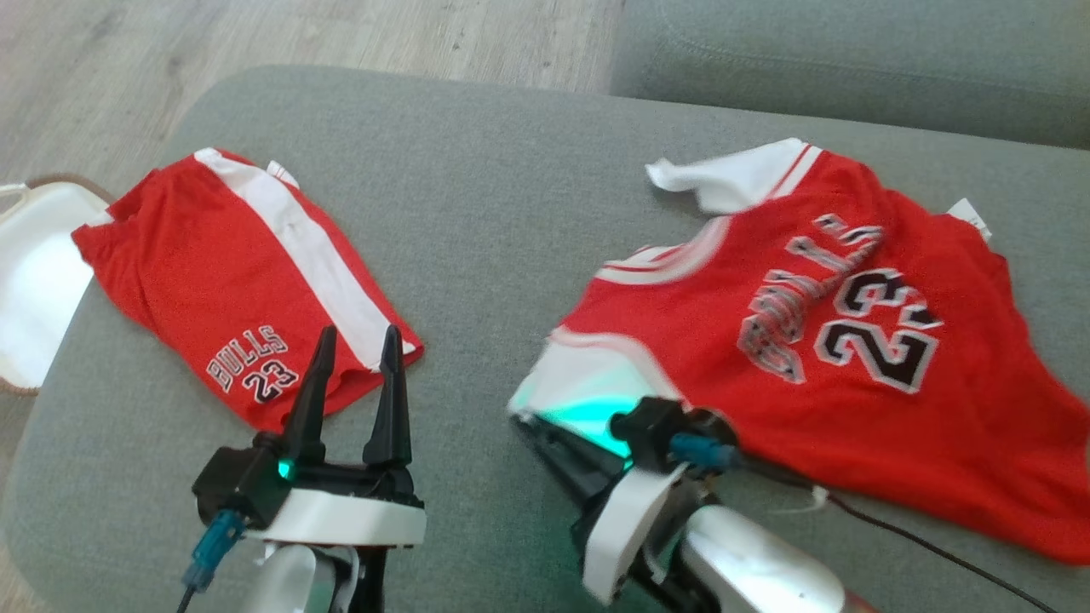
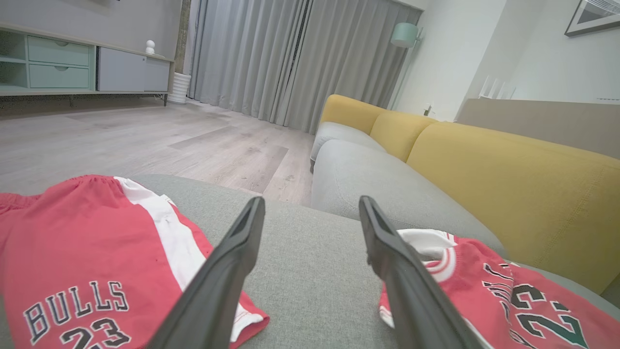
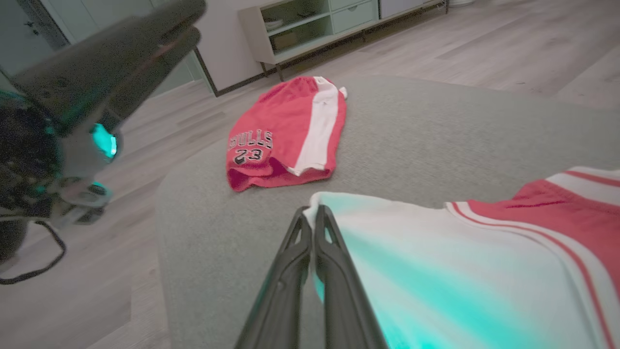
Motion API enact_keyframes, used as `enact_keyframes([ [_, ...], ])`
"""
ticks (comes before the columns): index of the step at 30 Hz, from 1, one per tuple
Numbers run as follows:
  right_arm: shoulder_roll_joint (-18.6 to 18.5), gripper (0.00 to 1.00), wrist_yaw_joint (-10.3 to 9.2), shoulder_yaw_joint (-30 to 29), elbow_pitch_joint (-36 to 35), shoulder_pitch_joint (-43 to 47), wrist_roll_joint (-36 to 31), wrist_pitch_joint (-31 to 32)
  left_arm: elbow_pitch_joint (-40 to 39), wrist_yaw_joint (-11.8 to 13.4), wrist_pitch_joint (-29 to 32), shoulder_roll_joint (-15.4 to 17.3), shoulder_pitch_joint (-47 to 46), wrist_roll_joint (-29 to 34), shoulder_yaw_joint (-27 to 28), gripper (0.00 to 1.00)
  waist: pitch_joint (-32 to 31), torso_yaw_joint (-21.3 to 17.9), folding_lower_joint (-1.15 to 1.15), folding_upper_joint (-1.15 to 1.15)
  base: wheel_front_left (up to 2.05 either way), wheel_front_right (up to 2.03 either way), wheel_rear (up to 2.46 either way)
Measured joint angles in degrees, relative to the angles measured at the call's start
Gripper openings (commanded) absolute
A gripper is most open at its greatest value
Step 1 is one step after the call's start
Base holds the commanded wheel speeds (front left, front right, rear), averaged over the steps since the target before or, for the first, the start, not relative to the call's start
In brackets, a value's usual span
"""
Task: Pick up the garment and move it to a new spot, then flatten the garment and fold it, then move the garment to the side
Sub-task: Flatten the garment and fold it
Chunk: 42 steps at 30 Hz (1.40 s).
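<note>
The garment (image 1: 851, 358), a red "23" jersey with white sleeves, lies crumpled on the right half of the grey ottoman (image 1: 485, 221). My right gripper (image 1: 521, 415) is shut on the corner of its near white sleeve; in the right wrist view the closed fingers (image 3: 312, 211) pinch the sleeve's edge (image 3: 436, 261). Red shorts (image 1: 230, 272) with a white stripe lie flat at the left. My left gripper (image 1: 358, 336) hangs open just right of the shorts' lower hem, holding nothing. The left wrist view has its spread fingers (image 2: 311, 201) between the shorts (image 2: 72, 242) and the jersey (image 2: 508, 300).
A white bag (image 1: 34, 272) sits on the wooden floor off the ottoman's left edge. A grey sofa seat (image 1: 851, 60) with yellow back cushions (image 2: 508, 184) stands behind. A black cable (image 1: 937, 545) trails just in front of the jersey's near hem. Bare grey fabric lies between the two garments.
</note>
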Motion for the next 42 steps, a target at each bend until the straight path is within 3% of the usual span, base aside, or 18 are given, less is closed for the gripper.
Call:
enact_keyframes([
  [3, 0.03, 0.00, 0.00, 6.08, -0.80, -0.98, 3.42, -0.77, -0.01, 0.00, 0.00, 0.00, 0.13, 0.44, 0.21, 1.00, -0.91, -0.57, 0.00, 0.00, 0.00, 0.00, 0.00],
  [4, -0.01, 1.00, 0.00, 7.06, -0.30, -1.35, 3.33, -0.82, 0.00, 0.00, 0.00, 0.00, 0.23, 0.57, 0.27, 1.00, -1.10, -0.71, 0.00, 0.00, 0.00, 0.00, 0.00],
  [8, 0.02, 1.00, 0.00, 7.83, 1.69, -2.09, 3.82, -2.76, 0.00, 0.00, 0.00, 0.00, 0.42, 0.88, 0.67, 1.00, -1.58, -1.46, 0.00, 0.00, 0.00, 0.00, 0.00],
  [12, 0.09, 1.00, 0.00, 1.42, 3.52, -2.12, 3.19, -6.23, -0.13, 0.02, 0.00, 0.01, 0.63, 0.89, 1.35, 1.00, -1.79, -2.83, 0.00, 0.00, 0.00, 0.00, 0.00],
  [18, -0.79, 1.00, 0.00, -19.45, 1.98, -0.52, -4.19, -8.57, -1.04, 0.35, 0.00, 0.01, 1.04, 0.90, 1.85, 1.00, -1.95, -5.58, 0.00, 0.00, 0.00, 0.00, 0.00],
  [22, -0.92, 1.00, 0.00, -35.34, -5.42, 6.82, -12.39, -8.83, -1.30, 0.44, 0.00, 0.01, 1.90, 0.90, 2.37, 1.00, -2.26, -7.68, 0.00, 0.00, 0.00, 0.00, 0.00],
  [26, -0.19, 1.00, 0.00, -44.53, -8.50, 15.82, -17.34, -8.87, -1.34, 0.42, 0.00, 0.01, 2.10, 0.90, 2.79, 1.00, -2.52, -9.69, 0.00, 0.00, 0.00, 0.00, 0.00],
  [34, 1.07, 1.00, 0.00, -45.81, -12.17, 20.15, -14.75, -8.87, -1.22, 0.15, 0.00, 0.01, 2.29, 0.90, 2.58, 1.00, -2.35, -11.70, 0.00, 0.00, 0.00, 0.00, 0.00],
  [42, 1.07, 1.00, 0.00, -45.92, -12.28, 16.88, -16.50, -7.66, -1.15, -0.07, 0.00, 0.01, 1.90, 0.87, 0.93, 1.00, -0.59, -9.66, 0.00, 0.00, 0.00, 0.00, 0.00],
])
